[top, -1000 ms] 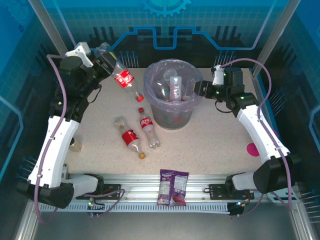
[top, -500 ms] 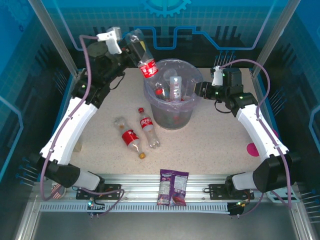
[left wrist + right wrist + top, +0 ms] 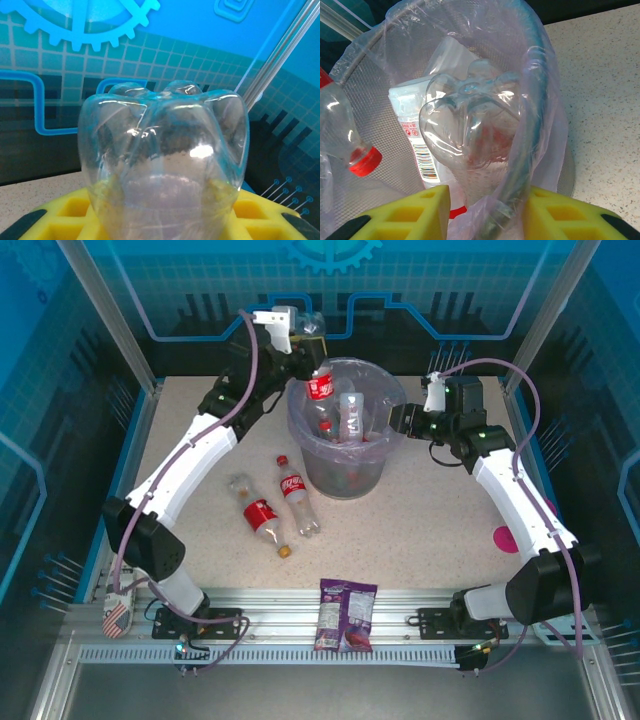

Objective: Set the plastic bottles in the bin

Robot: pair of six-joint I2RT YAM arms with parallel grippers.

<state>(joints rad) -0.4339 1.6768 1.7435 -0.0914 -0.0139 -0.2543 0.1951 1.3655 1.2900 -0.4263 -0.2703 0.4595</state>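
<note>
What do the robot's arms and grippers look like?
The left arm and right arm have white links, black joints and looping lilac cables. The left gripper and right gripper are black, each topped by a white camera mount, with yellow grid-moulded fingers.

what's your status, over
Left gripper shut on a bottle, cap-down over the bin. Right gripper astride bin rim, grip unclear. Two bottles lying on table. Nothing blocking the drop.
</note>
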